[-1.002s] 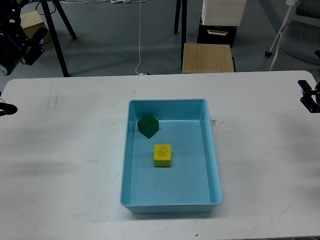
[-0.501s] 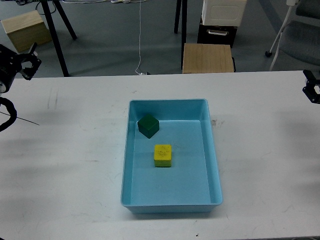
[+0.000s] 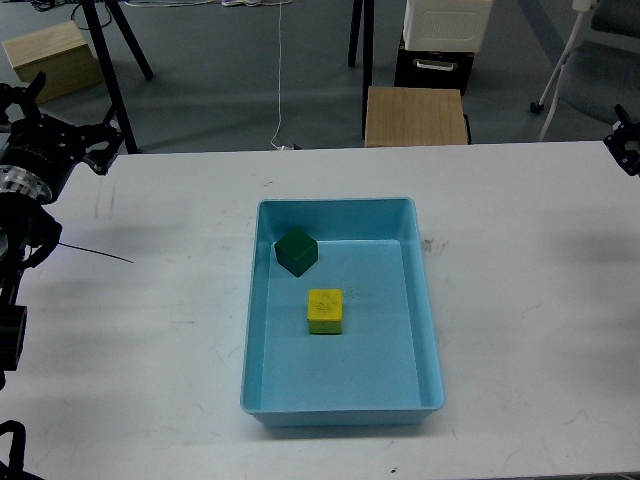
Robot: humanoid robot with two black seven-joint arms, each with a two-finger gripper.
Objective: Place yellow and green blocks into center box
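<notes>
A light blue box [image 3: 428, 300] sits in the middle of the white table. Inside it, a dark green block [image 3: 296, 250] lies near the back left, and a yellow block [image 3: 324, 311] lies just in front of it, near the box's middle. The two blocks are apart. My left gripper [image 3: 68, 122] is at the table's far left edge, open and empty, far from the box. My right gripper [image 3: 624, 146] shows only partly at the right edge of the view, dark and small, and holds nothing that I can see.
A thin black wire [image 3: 95, 252] sticks out from my left arm. Behind the table stand a wooden stool [image 3: 415, 115], a black tripod leg [image 3: 112, 75], a wooden box [image 3: 52, 55] and a chair base [image 3: 560, 75].
My left arm has swung further into view at the left, its gripper now over the table's back left edge. My right gripper has moved up and further toward the right edge. The blocks have not moved.
</notes>
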